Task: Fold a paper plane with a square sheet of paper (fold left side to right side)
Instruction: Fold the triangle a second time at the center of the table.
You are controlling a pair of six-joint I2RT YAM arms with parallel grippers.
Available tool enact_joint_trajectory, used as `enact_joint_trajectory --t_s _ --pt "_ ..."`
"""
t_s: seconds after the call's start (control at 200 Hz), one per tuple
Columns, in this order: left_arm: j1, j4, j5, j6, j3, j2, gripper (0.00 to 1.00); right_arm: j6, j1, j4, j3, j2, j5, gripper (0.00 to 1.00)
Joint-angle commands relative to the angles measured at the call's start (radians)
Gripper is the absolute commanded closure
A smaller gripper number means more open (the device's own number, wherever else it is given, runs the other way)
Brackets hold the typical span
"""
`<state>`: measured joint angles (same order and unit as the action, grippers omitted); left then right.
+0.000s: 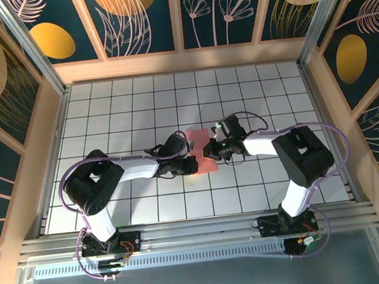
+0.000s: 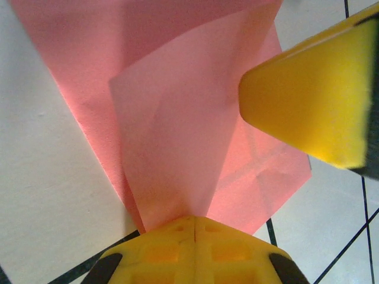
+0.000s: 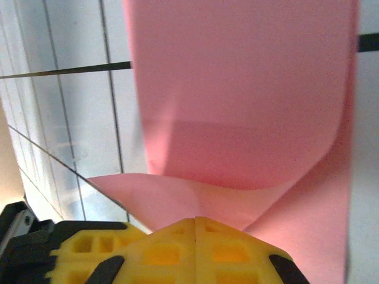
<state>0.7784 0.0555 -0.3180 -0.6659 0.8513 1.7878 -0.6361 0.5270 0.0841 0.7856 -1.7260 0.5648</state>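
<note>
- Centre of the overhead view: the square sheet of paper, salmon pink, lying on the white-tiled worktop and partly covered by both arms.
- Judged early in the task: partly folded, with overlapping layers and soft creases, but far from a slim pointed shape; most folds apparently left to do.
- Bottom centre of the left wrist view: the left fingers, yellow, pressed together and seemingly pinching the narrow end of a raised flap.
- Bottom centre of the right wrist view: the right fingers, pressed together as well and seemingly pinching a curled-up edge of the sheet.
- Plain from overhead, not from the wrists: both arms meeting over the sheet from left and right, with the sheet well apart from the worktop's edges.
- Clearer from the left wrist: a paler upper layer over a darker one, faint creases, and a yellow finger of the other arm at the upper right of the frame, near the sheet.
- Clearer from the right wrist: the sheet bowing up off the worktop in a smooth curve.
</note>
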Motion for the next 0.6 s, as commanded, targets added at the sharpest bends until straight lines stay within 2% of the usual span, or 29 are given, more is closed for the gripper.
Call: enact_joint_trajectory --t_s 0.0,0.235,0.591 --pt "-0.006 -0.048 -0.004 0.018 0.007 0.029 1.00 -0.021 0.036 0.017 -0.013 0.019 -0.014 1.00" --pt "-0.005 -0.052 -0.001 0.018 0.006 0.028 1.00 -0.041 0.064 0.065 -0.020 -0.031 -0.019 1.00" --pt "-0.005 -0.080 0.026 0.010 -0.006 0.022 1.00 0.018 0.030 0.012 -0.011 -0.069 -0.092 1.00"
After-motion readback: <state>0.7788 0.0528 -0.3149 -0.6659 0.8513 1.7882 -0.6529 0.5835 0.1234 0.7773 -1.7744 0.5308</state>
